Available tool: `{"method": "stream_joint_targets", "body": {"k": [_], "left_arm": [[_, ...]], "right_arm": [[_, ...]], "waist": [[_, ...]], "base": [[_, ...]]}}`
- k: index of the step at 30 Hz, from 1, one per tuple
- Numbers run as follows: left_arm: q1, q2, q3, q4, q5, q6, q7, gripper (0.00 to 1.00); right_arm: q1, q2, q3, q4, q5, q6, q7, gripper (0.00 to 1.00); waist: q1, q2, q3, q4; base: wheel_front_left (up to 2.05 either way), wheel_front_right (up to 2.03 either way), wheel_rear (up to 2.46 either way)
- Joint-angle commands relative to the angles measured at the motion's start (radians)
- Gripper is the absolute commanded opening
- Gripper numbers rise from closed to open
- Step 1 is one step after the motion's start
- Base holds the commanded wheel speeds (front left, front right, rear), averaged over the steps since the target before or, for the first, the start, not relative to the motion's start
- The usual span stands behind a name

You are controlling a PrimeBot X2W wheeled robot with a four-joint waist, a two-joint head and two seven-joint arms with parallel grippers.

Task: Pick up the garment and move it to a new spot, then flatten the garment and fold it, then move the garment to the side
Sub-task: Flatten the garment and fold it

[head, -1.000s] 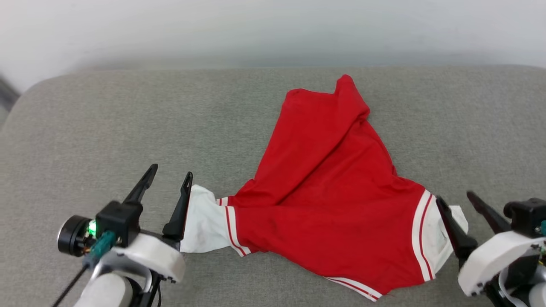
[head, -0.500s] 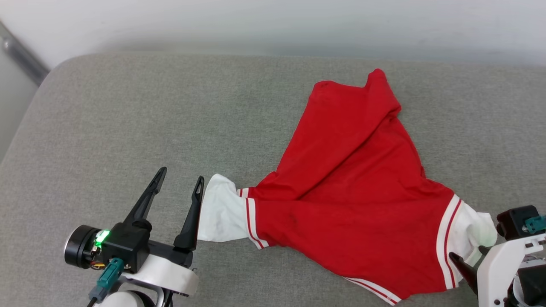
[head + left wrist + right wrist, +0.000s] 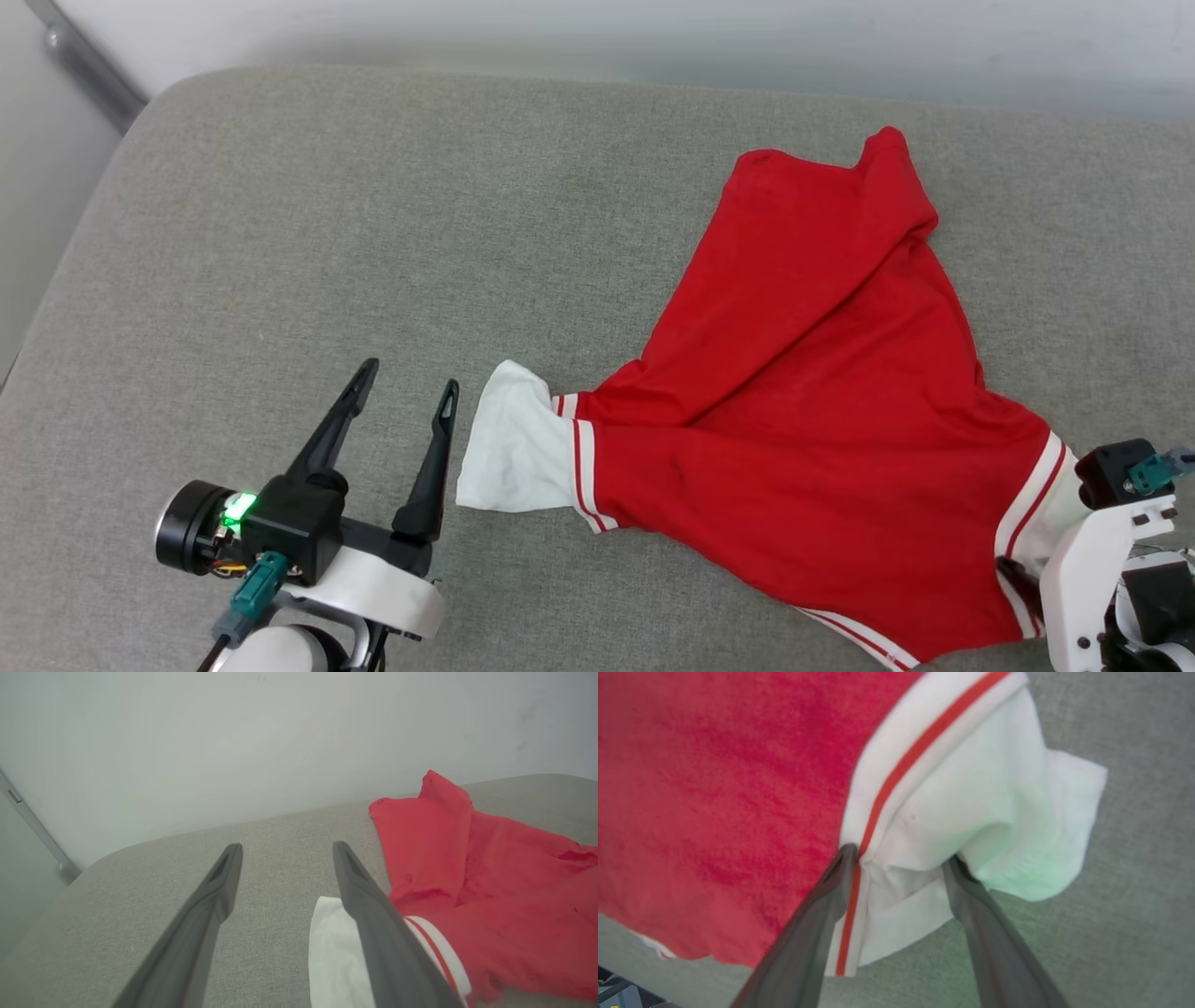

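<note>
A red jersey T-shirt (image 3: 822, 392) with white short sleeves, judged light and limp, is crumpled at 3 o'clock on a grey woven cushion (image 3: 373, 187) and is best taken by its sleeves, one flanked by the spread-fingered left gripper (image 3: 411, 375), the other straddled by the equally spread right gripper (image 3: 900, 855).

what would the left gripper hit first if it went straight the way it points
Probably the pale-grey wall; the garment's white sleeve lies just beside the left gripper's line, depth unclear.

Surface: grey woven-fabric cushion (image 3: 373, 233), rounded corner at 10 o'clock.
Wall: plain pale-grey painted wall (image 3: 653, 37) at 12 o'clock.
</note>
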Motion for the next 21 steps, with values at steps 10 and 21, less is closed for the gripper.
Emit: {"method": "stream_joint_targets", "body": {"k": [10, 21], "left_arm": [[0.026, -0.004, -0.008, 0.057, -0.027, -0.015, -0.008, 1.0], [0.065, 0.004, -0.001, 0.091, -0.054, -0.024, -0.009, 1.0]], "right_arm": [[0.072, -0.052, -0.074, 0.131, -0.051, -0.007, -0.017, 0.0], [0.087, -0.001, -0.15, 0.093, -0.071, -0.002, -0.065, 1.0]], "waist": [[0.0002, 0.0, -0.055, -0.018], [0.0002, 0.0, -0.103, -0.064]], "base": [[0.0, 0.0, 0.0], [0.0, 0.0, 0.0]]}}
